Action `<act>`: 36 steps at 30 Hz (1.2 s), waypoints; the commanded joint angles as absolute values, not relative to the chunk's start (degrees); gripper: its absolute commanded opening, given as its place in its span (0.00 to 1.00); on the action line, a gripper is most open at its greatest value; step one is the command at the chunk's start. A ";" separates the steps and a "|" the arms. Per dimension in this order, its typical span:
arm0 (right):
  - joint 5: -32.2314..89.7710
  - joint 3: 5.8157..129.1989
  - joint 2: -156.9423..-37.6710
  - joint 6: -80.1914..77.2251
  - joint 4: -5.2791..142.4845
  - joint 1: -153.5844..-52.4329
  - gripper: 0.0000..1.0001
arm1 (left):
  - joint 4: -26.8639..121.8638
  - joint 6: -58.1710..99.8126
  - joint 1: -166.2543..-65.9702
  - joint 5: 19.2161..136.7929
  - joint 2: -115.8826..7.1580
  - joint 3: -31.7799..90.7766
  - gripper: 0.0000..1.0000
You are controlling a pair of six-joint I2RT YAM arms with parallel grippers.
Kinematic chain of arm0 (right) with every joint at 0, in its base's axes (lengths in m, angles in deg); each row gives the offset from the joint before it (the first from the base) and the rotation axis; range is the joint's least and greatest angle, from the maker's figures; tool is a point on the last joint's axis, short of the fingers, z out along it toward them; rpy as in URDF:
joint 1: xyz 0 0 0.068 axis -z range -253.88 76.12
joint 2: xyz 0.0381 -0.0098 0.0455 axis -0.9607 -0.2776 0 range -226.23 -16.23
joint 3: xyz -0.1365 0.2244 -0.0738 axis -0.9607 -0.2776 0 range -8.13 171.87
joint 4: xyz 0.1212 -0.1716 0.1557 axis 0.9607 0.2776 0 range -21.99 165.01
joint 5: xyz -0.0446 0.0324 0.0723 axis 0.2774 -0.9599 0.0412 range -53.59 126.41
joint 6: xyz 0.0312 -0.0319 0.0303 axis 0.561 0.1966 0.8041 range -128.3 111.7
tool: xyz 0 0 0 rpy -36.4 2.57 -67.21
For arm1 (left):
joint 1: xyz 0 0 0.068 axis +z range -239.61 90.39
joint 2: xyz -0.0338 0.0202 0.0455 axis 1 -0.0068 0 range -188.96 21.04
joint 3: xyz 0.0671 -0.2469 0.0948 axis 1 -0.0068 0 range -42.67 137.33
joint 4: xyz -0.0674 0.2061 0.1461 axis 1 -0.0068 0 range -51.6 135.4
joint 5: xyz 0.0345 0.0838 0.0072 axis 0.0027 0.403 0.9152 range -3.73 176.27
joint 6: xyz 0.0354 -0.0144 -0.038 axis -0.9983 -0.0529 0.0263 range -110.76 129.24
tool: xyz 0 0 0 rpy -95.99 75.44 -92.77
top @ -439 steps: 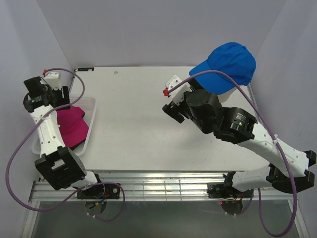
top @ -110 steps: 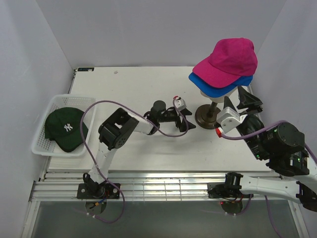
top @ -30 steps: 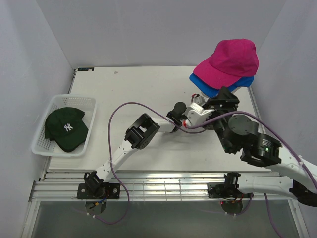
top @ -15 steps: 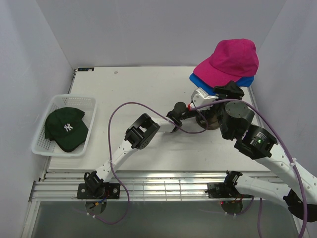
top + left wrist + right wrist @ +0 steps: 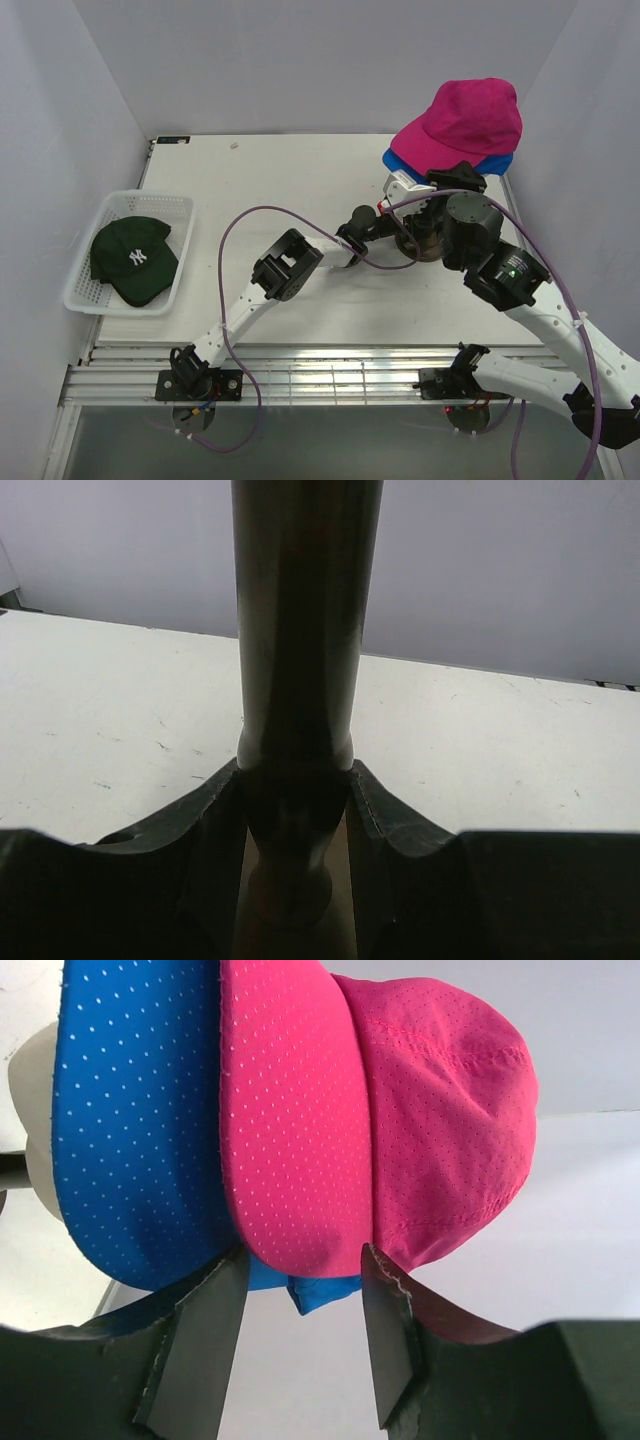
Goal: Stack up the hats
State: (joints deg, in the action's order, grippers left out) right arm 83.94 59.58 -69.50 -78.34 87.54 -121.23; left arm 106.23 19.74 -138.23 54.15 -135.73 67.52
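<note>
Jaws apart, the right gripper (image 5: 302,1256) is straddling the stiff brim (image 5: 290,1160), likely the surest handhold on the soft, light magenta cap (image 5: 440,1130) stacked just ahead, as the left gripper (image 5: 295,772) is clamping the stand post (image 5: 300,610).

The pink cap (image 5: 440,1130) is showing magenta fabric peppered all over with tiny pale pinholes. The blue cap (image 5: 130,1120) is wearing the same dotted pattern in royal blue, and the mannequin head (image 5: 28,1100) is peeking out in plain cream. The green cap (image 5: 130,268) is displaying dark green with a white NY logo (image 5: 135,257), framed by the white lattice of the mesh basket (image 5: 150,196) on the off-white table (image 5: 260,170). The stand pole (image 5: 300,630) is gleaming a glossy dark brown, and the cable (image 5: 262,209) is showing purple.
</note>
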 commanded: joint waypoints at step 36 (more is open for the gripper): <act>86.51 64.39 -70.45 -62.09 106.76 -124.51 0.08 | 97.34 18.38 -138.39 55.24 -132.76 70.62 0.00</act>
